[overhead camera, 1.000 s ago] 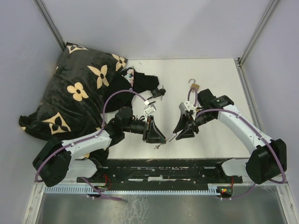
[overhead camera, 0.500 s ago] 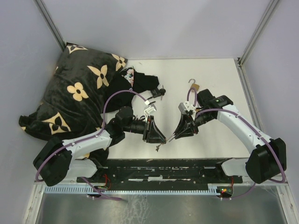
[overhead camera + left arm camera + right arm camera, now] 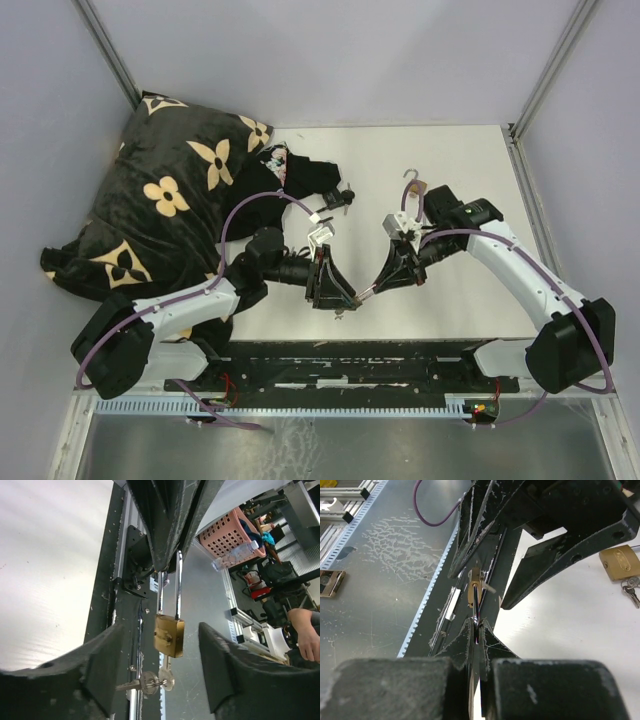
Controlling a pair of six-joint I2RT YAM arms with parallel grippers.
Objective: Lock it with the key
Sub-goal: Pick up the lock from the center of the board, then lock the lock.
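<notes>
Right hand (image 3: pixel 476 625) pinches the shackle (image 3: pixel 177 580) — the spread left hand (image 3: pixel 160 630) should clamp the padlock (image 3: pixel 169 636) squarely, above its keys (image 3: pixel 150 682).

A second ago the right fingers (image 3: pixel 462 650) stood spread. Now they have closed on the shackle (image 3: pixel 169 587) of the padlock (image 3: pixel 169 636). The left fingers (image 3: pixel 100 665) have opened wider and now stand apart from the padlock on both sides.
</notes>
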